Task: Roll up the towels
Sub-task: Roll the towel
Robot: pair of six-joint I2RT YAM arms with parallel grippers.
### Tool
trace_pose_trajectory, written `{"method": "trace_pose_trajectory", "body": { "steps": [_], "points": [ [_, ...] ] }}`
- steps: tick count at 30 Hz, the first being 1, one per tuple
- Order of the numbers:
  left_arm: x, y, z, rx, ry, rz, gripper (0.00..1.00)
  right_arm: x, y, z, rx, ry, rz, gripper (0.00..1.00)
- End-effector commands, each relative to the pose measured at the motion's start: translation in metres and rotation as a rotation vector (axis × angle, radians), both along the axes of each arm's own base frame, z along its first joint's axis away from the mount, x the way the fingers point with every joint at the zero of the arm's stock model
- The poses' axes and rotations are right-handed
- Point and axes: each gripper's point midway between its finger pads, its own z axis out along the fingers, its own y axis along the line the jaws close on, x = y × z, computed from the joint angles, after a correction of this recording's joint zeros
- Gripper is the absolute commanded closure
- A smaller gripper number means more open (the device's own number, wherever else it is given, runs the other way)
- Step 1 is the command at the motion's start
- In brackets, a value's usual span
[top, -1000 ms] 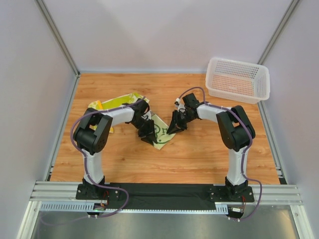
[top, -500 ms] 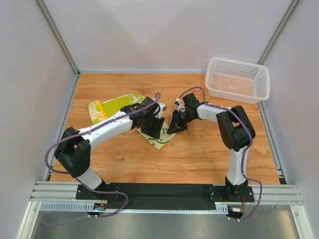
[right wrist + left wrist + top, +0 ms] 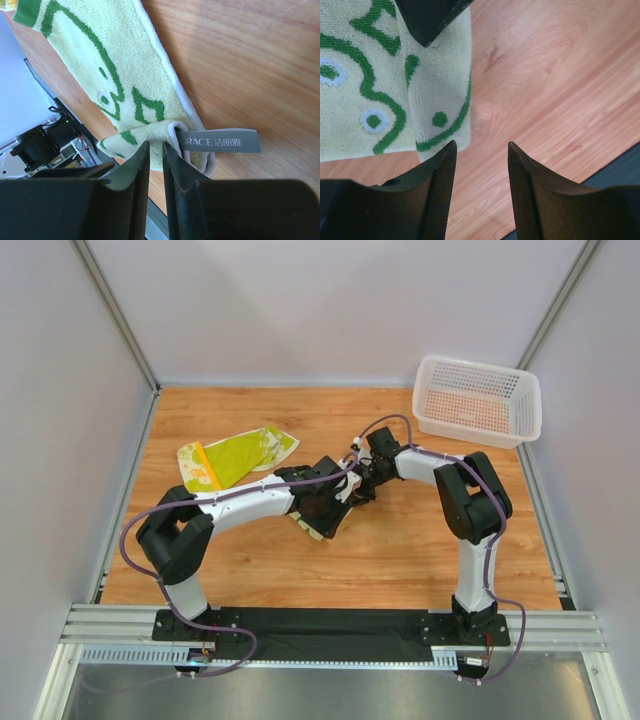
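Note:
A pale green towel with a dark green pattern (image 3: 313,527) lies mid-table, mostly hidden under my left gripper (image 3: 327,502). In the left wrist view the towel's folded corner (image 3: 439,112) lies just beyond my open, empty left gripper (image 3: 480,147), over bare wood. My right gripper (image 3: 357,486) is shut on the towel's lifted edge (image 3: 150,132) in the right wrist view (image 3: 156,146), next to its grey label (image 3: 220,141). A second, yellow-green towel (image 3: 236,454) lies crumpled at the back left.
A white mesh basket (image 3: 478,400) stands at the back right corner. The black finger of the right gripper (image 3: 427,17) sits on the towel at the top of the left wrist view. Grey walls enclose the wooden table (image 3: 400,550).
My left arm has swung right across the patterned towel, ending close beside the right gripper. The yellow-green towel is now uncovered. The right arm has not moved.

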Motion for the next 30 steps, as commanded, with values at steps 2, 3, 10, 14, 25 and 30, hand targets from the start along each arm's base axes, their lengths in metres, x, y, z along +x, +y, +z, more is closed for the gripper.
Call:
{"method": "trace_pose_trajectory", "body": {
  "steps": [2, 3, 10, 14, 25, 30],
  "points": [
    [0.021, -0.007, -0.001, 0.027, -0.077, 0.001, 0.48, -0.003, -0.001, 0.004, -0.004, -0.033, 0.019, 0.82],
    [0.021, -0.005, -0.003, 0.032, -0.084, 0.001, 0.47, -0.002, -0.001, 0.006, -0.002, -0.035, 0.019, 0.82],
    [0.025, -0.001, -0.010, 0.049, -0.106, 0.017, 0.45, -0.005, -0.003, 0.006, -0.008, -0.038, 0.038, 0.83],
    [0.024, 0.001, -0.016, 0.056, -0.105, 0.027, 0.44, -0.007, -0.002, 0.006, -0.005, -0.035, 0.049, 0.83],
    [0.007, 0.021, -0.046, 0.117, -0.051, 0.041, 0.45, -0.002, 0.000, 0.010, 0.003, -0.040, 0.058, 0.83],
    [0.004, 0.034, -0.056, 0.166, -0.055, 0.055, 0.44, 0.003, 0.002, 0.012, 0.002, -0.042, 0.061, 0.83]
  ]
}}
